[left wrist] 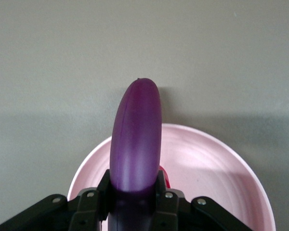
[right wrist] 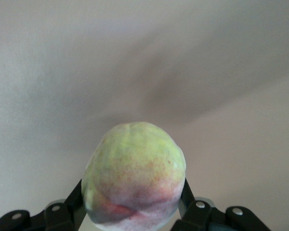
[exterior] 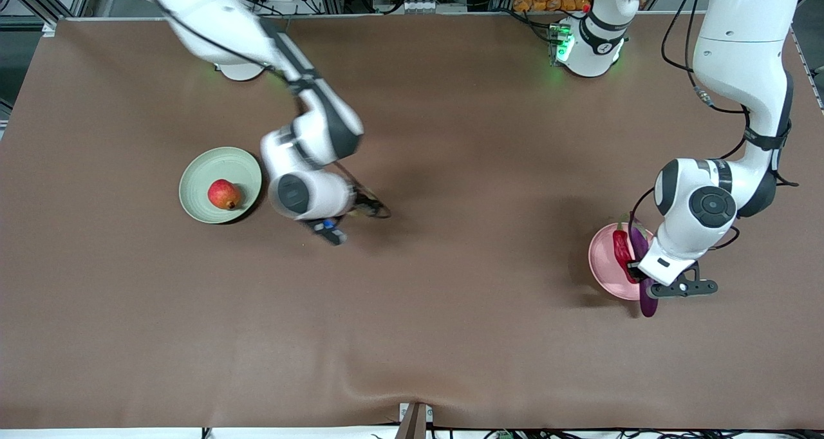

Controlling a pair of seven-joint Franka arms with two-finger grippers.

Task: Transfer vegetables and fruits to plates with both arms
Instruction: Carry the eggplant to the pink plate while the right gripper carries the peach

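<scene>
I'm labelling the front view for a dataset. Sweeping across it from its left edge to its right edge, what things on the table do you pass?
Green plate → pomegranate on it → right gripper with the peach → pink plate → chili → eggplant in the left gripper.

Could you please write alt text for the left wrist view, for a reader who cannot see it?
The left gripper is shut on a glossy purple eggplant, holding it over a pale pink plate. The eggplant's rounded tip reaches past the plate's rim over the plain table, and a bit of red shows beside the gripper.
</scene>
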